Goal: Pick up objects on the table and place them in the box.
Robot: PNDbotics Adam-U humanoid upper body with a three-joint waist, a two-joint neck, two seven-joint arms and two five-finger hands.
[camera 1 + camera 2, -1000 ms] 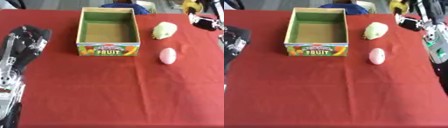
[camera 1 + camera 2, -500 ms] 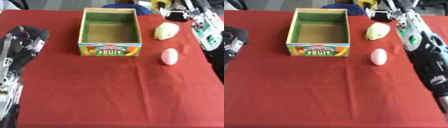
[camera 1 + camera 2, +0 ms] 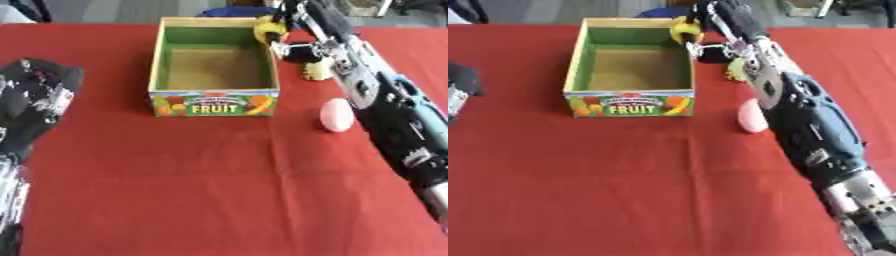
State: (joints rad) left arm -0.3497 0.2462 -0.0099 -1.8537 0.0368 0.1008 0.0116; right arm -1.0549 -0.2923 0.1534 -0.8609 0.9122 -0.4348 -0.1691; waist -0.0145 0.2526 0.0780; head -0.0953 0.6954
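Over the far right rim of the fruit box in the left eye view, the right hand hung with its fingers curled on a yellow object, not yet dropped; the box floor looked bare, a yellowish fruit peeked beside the arm, the pink egg-shaped piece sat on the red cloth, and the left hand idled at left, fingers unreadable. In the right eye view, the arm half-covered that pink piece, so all three seemed left to box.

Black, silver-jointed arm, blue-grey casing
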